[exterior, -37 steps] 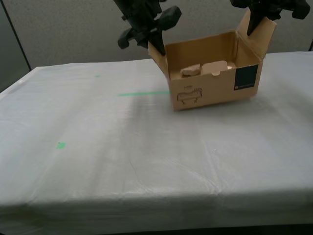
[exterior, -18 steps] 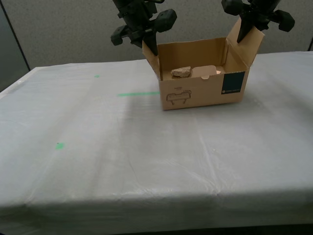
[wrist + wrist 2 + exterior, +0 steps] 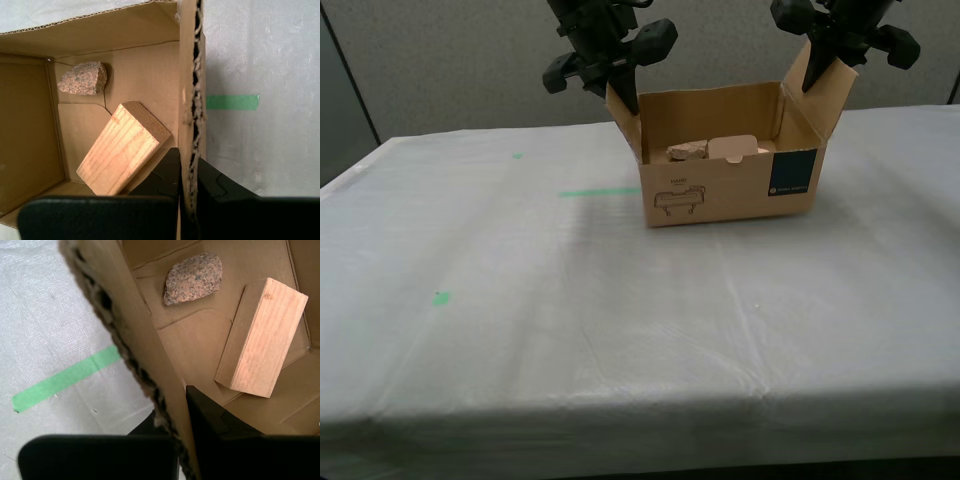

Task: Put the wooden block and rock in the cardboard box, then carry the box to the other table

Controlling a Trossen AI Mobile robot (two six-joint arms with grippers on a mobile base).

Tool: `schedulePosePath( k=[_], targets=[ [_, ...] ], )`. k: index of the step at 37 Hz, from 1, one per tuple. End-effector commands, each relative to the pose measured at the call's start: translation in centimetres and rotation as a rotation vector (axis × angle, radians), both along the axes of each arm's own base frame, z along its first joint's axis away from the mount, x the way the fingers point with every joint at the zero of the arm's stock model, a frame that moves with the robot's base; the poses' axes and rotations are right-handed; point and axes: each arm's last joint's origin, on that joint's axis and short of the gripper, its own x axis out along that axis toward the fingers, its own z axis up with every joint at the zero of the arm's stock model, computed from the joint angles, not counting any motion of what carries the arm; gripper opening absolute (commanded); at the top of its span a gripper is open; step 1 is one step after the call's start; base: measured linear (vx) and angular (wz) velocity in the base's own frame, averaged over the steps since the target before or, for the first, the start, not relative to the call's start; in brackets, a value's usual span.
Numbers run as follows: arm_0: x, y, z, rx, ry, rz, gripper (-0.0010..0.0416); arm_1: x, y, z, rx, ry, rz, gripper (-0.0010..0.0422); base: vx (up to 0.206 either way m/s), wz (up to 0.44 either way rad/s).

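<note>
The cardboard box stands open on the other table, the one under wrinkled white cloth, at its far side. Inside lie the rock and the wooden block. My second gripper is shut on the box's upright flap at the exterior view's left. My first gripper is shut on the opposite flap. Whether the box's base rests on the cloth or hangs just above it I cannot tell.
A green tape strip lies on the cloth just beyond the box, toward the exterior view's left. Small green marks dot the cloth. A short tape piece shows outside the other flap. A grey partition wall stands behind the table.
Both grippers have carried the box toward the exterior view's left, over more of the tape strip. The rock and block stay inside.
</note>
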Motion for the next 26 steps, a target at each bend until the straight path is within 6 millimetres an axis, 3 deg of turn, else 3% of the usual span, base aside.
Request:
schedulePosePath(
  k=[1,7,19,26],
  targets=[
    [-0.01,0.08,0.09,0.005,-0.001,0.001,0.0000,-0.05,0.00,0.04,0.004,-0.004,-0.020,0.0000,0.000,0.000],
    [-0.11,0.19,0.06,0.013,0.010,0.008,0.0000,-0.08,-0.01,0.03,0.006,-0.001,-0.020,0.0019,0.000,0.000],
    [-0.17,0.27,0.04,0.019,0.022,-0.008,0.0004,-0.07,0.01,0.04,0.003,0.004,-0.008,0.0118,0.000,0.000],
    [-0.14,0.29,0.05,0.018,0.017,-0.007,0.0054,-0.08,-0.01,0.04,0.003,0.004,-0.008,0.0171,0.000,0.000]
  ],
)
